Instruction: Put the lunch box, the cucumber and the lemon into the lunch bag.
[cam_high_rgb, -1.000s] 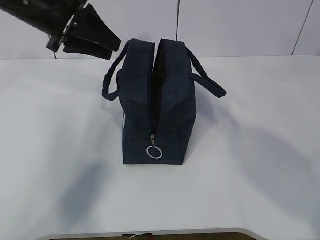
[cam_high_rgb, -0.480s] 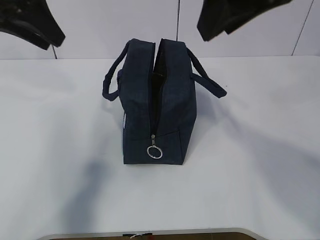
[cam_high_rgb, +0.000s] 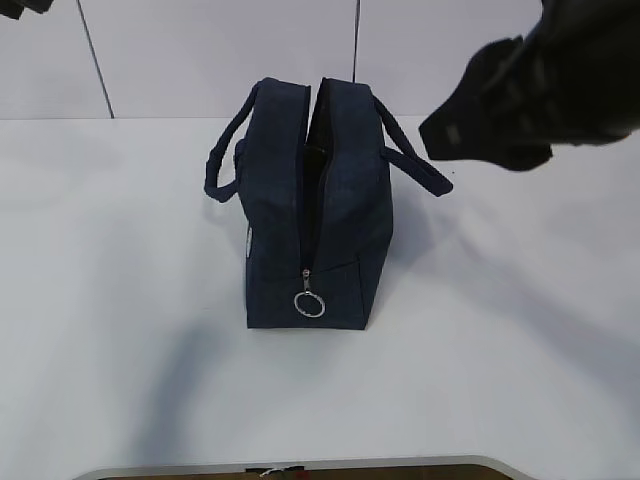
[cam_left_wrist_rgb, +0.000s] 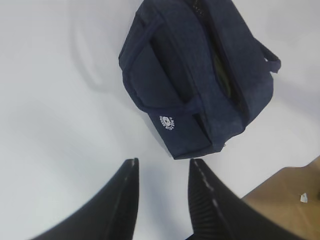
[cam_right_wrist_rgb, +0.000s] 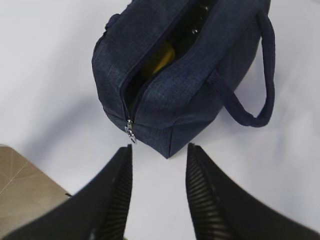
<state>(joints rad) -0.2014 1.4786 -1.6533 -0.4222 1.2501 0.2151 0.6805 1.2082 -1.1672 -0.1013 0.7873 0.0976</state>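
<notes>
Standing upright on a white table, the navy lunch bag is seen unzipped, with the yellow lemon glimpsed inside. Both the left gripper and the right gripper are held above, jaws spread and empty.

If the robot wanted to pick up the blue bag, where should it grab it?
Probably by a loop handle of the lunch bag, coming down from above. The loops stick out to each side, clear of the bag's wall, so a hand could close around one. The wide, soft body looks too broad to pinch.
</notes>
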